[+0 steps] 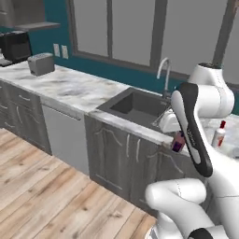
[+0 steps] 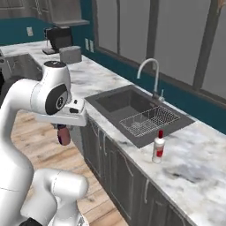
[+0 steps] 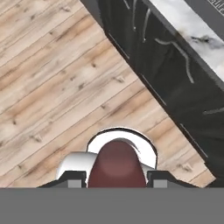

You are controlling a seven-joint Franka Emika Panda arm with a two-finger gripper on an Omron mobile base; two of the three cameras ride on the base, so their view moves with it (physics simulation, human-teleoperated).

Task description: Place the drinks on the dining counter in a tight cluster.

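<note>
Right now the jaws (image 2: 64,132) are closed on the short dark maroon bottle (image 2: 64,135), holding it in the air over the wooden floor (image 1: 42,186), just out from the dark grey cabinet fronts (image 1: 121,154). From the hand view the maroon bottle (image 3: 116,165) sits tight between the finger tips, with floorboards beneath it. The tall white bottle with red cap (image 2: 158,147) stands upright on the marble surface (image 2: 198,163) beside the sink (image 2: 128,108), near the wire rack (image 2: 150,121) in the basin. A toaster (image 1: 41,63) and a coffee machine (image 1: 15,46) stand further along that surface.
</note>
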